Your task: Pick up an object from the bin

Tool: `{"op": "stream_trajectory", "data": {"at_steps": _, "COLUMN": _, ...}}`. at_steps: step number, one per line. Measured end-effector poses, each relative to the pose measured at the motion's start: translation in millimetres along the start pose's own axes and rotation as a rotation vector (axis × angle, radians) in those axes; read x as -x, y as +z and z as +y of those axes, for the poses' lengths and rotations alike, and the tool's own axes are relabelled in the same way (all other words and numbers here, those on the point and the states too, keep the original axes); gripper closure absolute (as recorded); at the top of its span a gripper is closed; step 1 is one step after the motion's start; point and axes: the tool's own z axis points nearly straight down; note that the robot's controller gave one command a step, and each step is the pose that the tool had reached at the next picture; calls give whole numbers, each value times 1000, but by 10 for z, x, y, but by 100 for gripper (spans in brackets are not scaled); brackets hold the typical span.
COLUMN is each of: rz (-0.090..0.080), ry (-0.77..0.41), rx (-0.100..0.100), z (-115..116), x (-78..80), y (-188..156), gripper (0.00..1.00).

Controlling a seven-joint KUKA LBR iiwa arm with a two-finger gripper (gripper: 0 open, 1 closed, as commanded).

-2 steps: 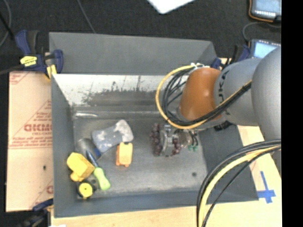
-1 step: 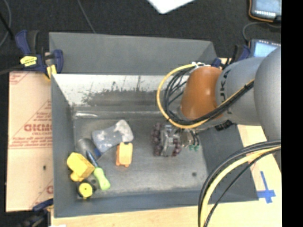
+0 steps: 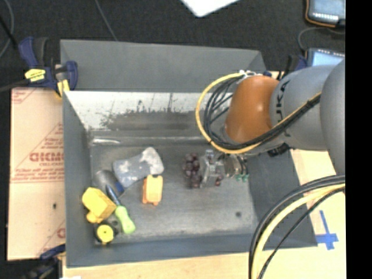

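Observation:
My gripper (image 3: pixel 216 168) is low in the bin, right of centre, beneath the arm's orange cover. Right against its left side lies a small dark purple bunch of toy grapes (image 3: pixel 191 170); whether the gripper touches it I cannot tell. Further left, an orange-yellow block (image 3: pixel 152 189) rests on the bin floor, apart from the gripper.
A pale grey-white crumpled thing (image 3: pixel 138 165) lies left of centre. In the front left corner sit a yellow toy (image 3: pixel 97 204), a blue-handled tool (image 3: pixel 113 187), a green piece (image 3: pixel 125 220) and a small yellow wheel (image 3: pixel 104 233). The arm and its cables cover the bin's right side.

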Motion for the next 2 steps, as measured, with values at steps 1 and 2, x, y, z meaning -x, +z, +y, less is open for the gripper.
{"op": "stream_trajectory", "data": {"at_steps": 1, "rz": -9, "ry": -1, "rx": 0, "z": 0, "x": 28, "y": -137, "gripper": 100}}
{"op": "stream_trajectory", "data": {"at_steps": 2, "rz": -9, "ry": -2, "rx": 0, "z": -1, "x": 27, "y": -201, "gripper": 100}}
